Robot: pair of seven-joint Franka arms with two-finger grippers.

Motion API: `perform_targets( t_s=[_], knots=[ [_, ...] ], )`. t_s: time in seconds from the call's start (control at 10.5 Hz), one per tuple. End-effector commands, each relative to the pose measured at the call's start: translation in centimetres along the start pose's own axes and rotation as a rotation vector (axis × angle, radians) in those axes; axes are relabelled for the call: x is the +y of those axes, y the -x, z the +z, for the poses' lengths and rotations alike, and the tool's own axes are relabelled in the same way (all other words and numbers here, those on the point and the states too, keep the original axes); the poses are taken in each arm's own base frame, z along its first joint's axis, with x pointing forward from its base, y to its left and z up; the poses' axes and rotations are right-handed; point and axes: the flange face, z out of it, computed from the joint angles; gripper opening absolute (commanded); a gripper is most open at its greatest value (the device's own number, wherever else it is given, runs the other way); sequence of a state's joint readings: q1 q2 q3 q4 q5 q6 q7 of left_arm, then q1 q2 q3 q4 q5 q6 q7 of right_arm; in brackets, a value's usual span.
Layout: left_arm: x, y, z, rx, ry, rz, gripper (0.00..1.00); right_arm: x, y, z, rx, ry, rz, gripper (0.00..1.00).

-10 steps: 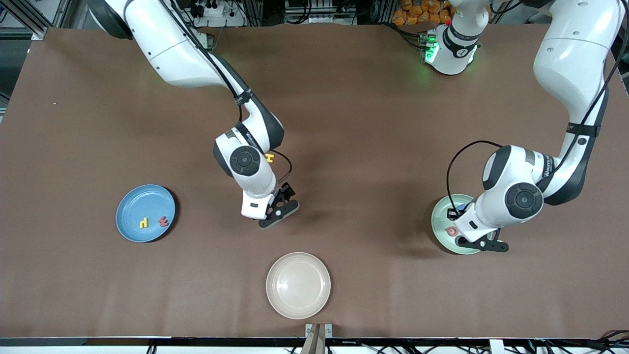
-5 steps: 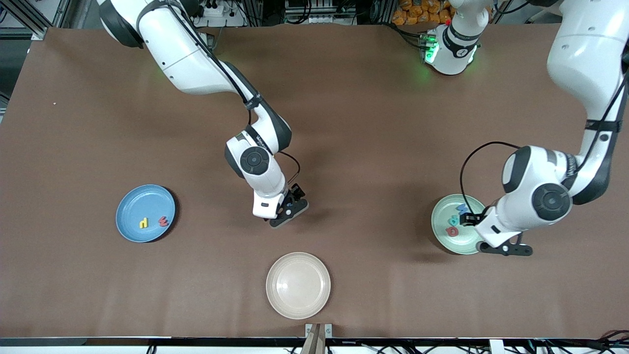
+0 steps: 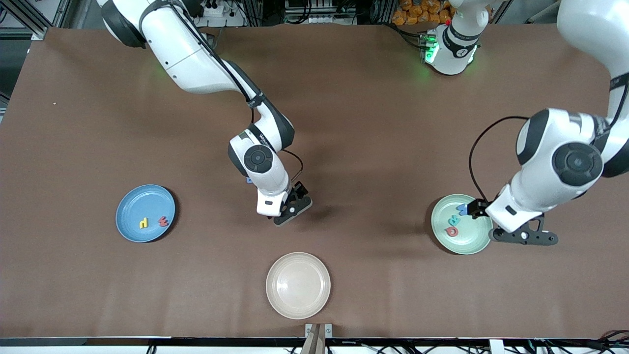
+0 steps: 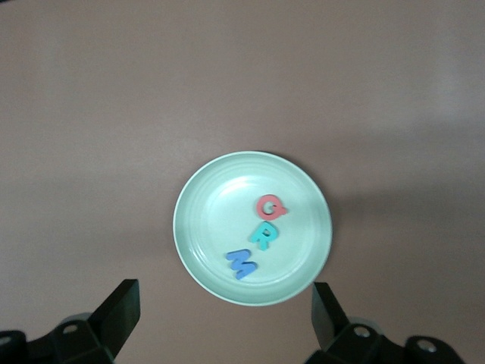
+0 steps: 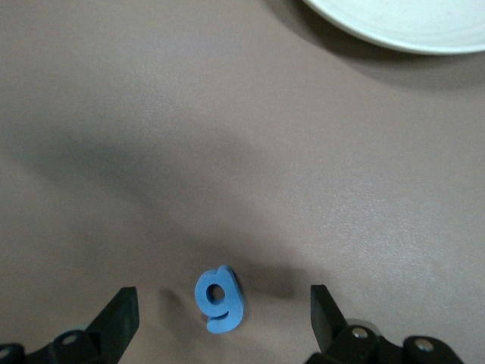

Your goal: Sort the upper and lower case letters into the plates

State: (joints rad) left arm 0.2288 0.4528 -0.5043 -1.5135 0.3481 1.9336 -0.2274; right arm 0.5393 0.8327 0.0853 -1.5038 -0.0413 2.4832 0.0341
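Observation:
The mint green plate (image 3: 474, 241) holds a blue M (image 3: 462, 208), a teal R (image 3: 454, 220) and a red Q (image 3: 451, 231). The left wrist view shows that plate (image 4: 204, 227) with its M (image 4: 242, 263), R (image 4: 263, 235) and Q (image 4: 270, 206). My left gripper (image 3: 525, 237) hangs open and empty by the plate's rim, its open left gripper (image 4: 225, 315) high above. The sky blue plate (image 3: 132, 201) carries a yellow letter (image 3: 143, 222) and a red letter (image 3: 163, 221). My right gripper (image 3: 291, 207) is open over mid-table. A blue lowercase g (image 5: 220, 298) lies between the fingers of the right gripper (image 5: 221, 318), untouched.
A beige plate (image 3: 298, 285) sits near the table's front edge, nearer the front camera than the right gripper; its rim (image 5: 394, 30) shows in the right wrist view. Bare brown tabletop lies between the three plates.
My left gripper has opened, risen and drawn off the mint plate toward the left arm's end, uncovering the M and R. The right arm shifted slightly, now hiding a yellow letter.

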Motion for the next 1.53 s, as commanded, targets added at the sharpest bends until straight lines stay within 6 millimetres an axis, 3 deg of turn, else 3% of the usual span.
perform_targets(
  t_s=[0.0, 0.38, 0.48, 0.57, 0.76, 0.95, 1.24, 1.43],
  knots=[
    [0.8, 1.4, -3.8, 0.007, 0.039, -0.03, 1.0, -0.2, -0.2, 1.1, 0.006, -0.012, 0.018, 1.0],
    [0.7, 2.2, -6.5, 0.014, 0.019, -0.036, 1.0, -0.2, -0.1, 1.6, 0.015, -0.012, 0.023, 1.0],
    [0.2, 2.1, -8.2, 0.01, 0.021, -0.049, 1.0, -0.3, -0.2, 1.5, 0.017, -0.012, 0.023, 0.38],
    [0.2, 2.3, -8.7, -0.012, 0.03, -0.053, 1.0, -0.5, -0.1, 1.6, 0.015, -0.013, 0.021, 0.0],
    [0.4, 2.6, -9.1, -0.032, 0.044, -0.062, 1.0, -0.3, 0.0, 1.6, 0.011, -0.011, 0.018, 0.0],
    [0.2, 3.1, -10.8, -0.006, 0.034, -0.079, 1.0, 0.2, 0.2, 1.7, 0.001, -0.01, 0.016, 0.0],
    [-0.2, 3.7, -12.0, -0.009, 0.052, -0.097, 1.0, 1.1, -0.6, -0.5, 0.028, -0.003, 0.034, 0.0],
    [-0.1, 4.0, -12.3, -0.017, 0.049, -0.102, 1.0, 5.1, -1.0, -2.9, 0.021, 0.011, 0.085, 0.0]
  ],
)
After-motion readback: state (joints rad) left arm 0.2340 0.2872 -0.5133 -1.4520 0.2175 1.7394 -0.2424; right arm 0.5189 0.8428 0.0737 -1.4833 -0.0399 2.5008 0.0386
